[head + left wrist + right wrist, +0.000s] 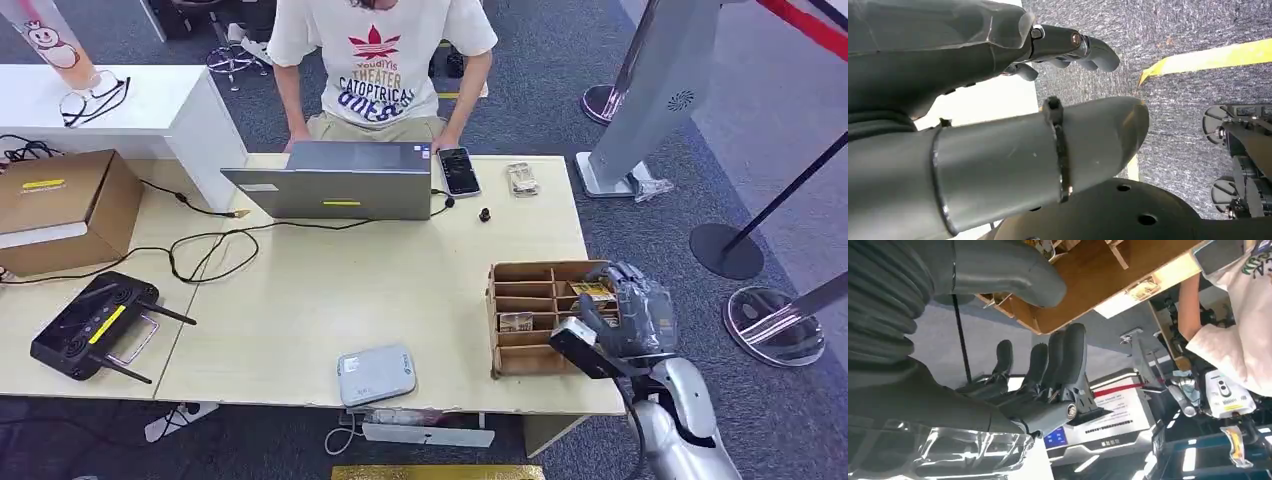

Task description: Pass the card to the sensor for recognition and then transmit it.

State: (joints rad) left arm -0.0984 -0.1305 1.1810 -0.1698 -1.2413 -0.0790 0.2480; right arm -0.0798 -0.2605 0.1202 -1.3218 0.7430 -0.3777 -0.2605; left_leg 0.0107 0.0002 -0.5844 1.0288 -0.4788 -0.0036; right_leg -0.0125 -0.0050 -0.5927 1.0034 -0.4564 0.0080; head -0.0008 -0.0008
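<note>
The pale wooden worktop (400,290) carried a brown cardboard divided box (540,318) at its right edge, with yellow-printed cards (592,290) in its compartments. The right hand (625,315) hovered at the box's right side, fingers apart and empty. The left hand (998,100) hung over carpet, fingers loosely apart, holding nothing.

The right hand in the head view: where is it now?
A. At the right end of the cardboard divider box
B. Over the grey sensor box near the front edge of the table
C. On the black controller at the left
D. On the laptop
A: the right hand sits at the right end of the cardboard divider box, far from the grey sensor box.
</note>
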